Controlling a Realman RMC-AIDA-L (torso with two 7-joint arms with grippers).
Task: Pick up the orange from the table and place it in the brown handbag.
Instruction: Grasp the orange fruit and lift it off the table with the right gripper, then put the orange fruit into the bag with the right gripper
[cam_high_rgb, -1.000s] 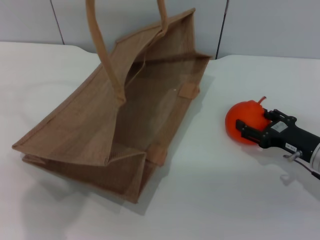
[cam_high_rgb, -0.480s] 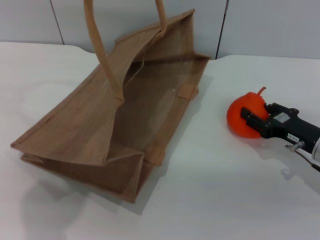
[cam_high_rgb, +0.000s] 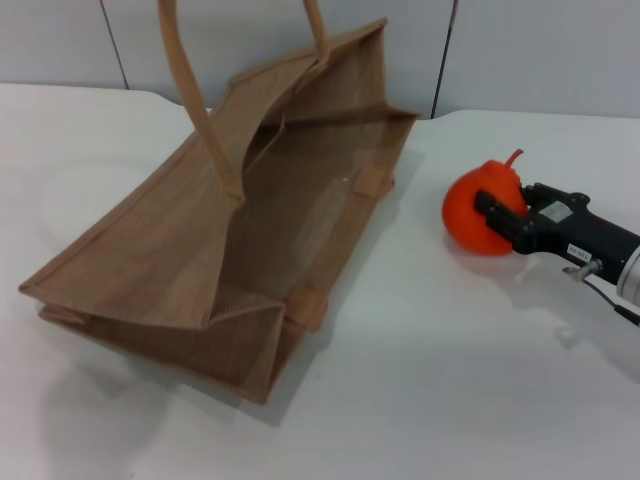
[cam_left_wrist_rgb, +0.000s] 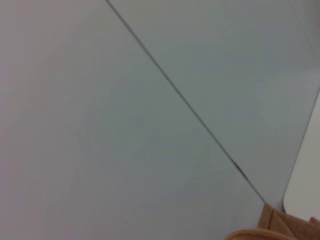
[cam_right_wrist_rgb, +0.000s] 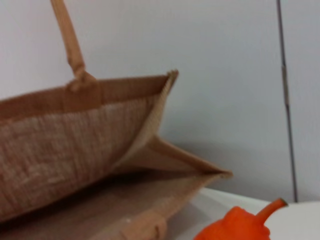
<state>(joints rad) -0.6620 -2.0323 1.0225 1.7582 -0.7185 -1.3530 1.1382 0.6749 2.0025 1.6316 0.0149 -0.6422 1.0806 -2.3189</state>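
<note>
The right gripper (cam_high_rgb: 492, 216) is pinching the bright orange-red round fruit, the orange (cam_high_rgb: 478, 216), its black jaws pressed against the fruit's flanks just above the plain white tabletop, the table (cam_high_rgb: 450, 380). The orange is sitting well to the right of the tan-brown woven jute tote, the brown handbag (cam_high_rgb: 215, 250), and appears lifted slightly, though contact with the table is hard to judge. It is looking firm, smooth-skinned and moderately light; the widest middle band is giving the surest hold, since the narrowing top near the thin stem (cam_right_wrist_rgb: 270, 207) would be slipping out. The handbag is lying tilted with its mouth gaping towards the fruit, one rope-like handle (cam_high_rgb: 195, 100) rising out of view. Its interior is showing only bare weave, nothing inside. The left gripper is not appearing anywhere; its wrist camera is facing the grey wall.
</note>
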